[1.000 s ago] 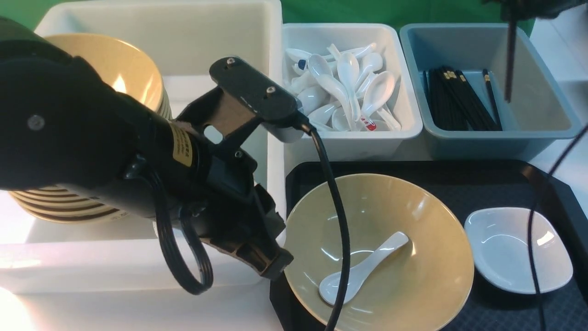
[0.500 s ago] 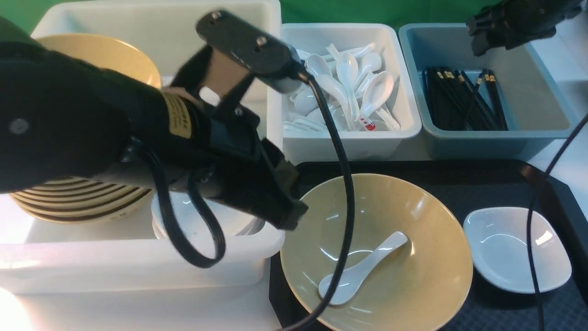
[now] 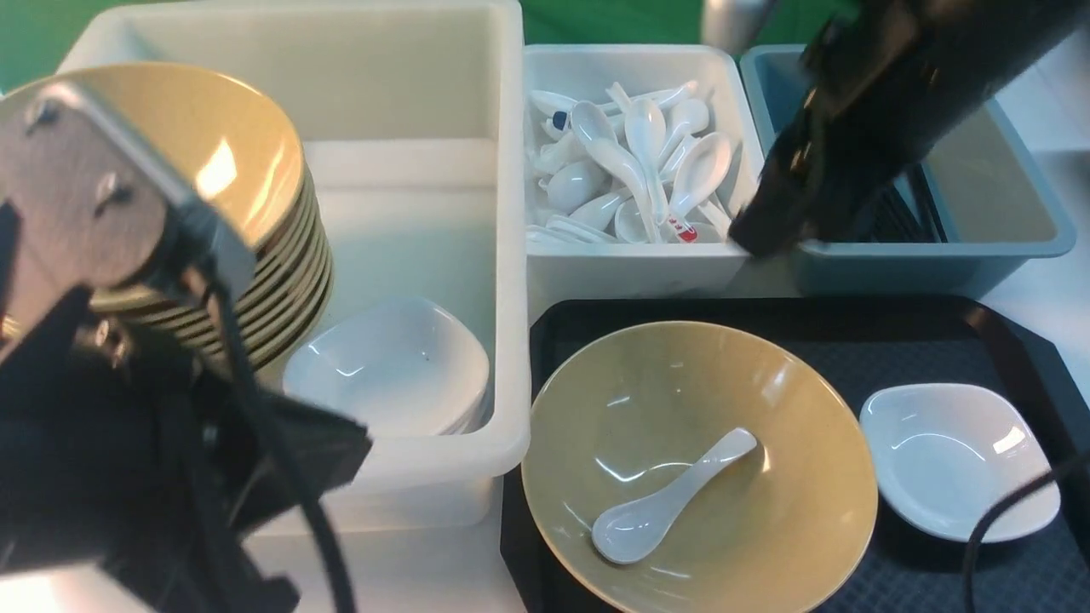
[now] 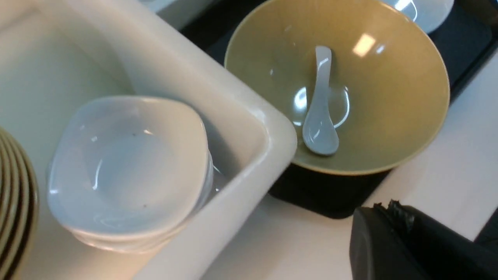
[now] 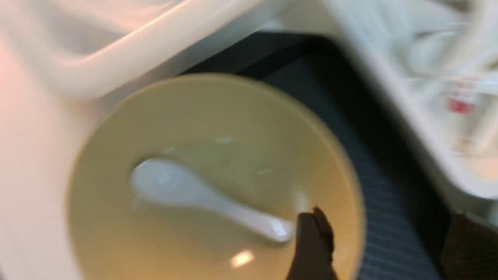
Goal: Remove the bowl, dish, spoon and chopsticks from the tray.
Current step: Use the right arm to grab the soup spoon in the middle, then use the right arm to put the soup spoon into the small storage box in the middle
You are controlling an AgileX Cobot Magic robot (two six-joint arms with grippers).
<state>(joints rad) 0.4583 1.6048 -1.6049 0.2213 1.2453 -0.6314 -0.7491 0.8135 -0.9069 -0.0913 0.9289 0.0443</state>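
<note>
Our right gripper (image 5: 389, 249) now hangs high just beyond the far edge of the tray (image 3: 894, 340). A second ago it was up over the grey-blue bin (image 3: 1013, 221), at the far right corner of the surface, with a chopstick dangling from it. We read its fingers (image 5: 311, 241) as spread wide with nothing between them, though the wrist view is blurred. The chopsticks (image 3: 926, 213) lie in that bin, mostly hidden behind the arm, so we count that item as done.

Three items remain. The bowl (image 3: 664, 383) sits on the tray's left half, the spoon (image 3: 664, 502) lies inside it with its scoop toward the near edge, and the dish (image 3: 958, 460) stands apart at the tray's right end.

The right arm slants down from the far right, and we judge the spoon its next target. The left arm has pulled back to the near left corner. The left gripper (image 4: 393, 233) has nothing in it, but we cannot tell how it stands, open or shut.
</note>
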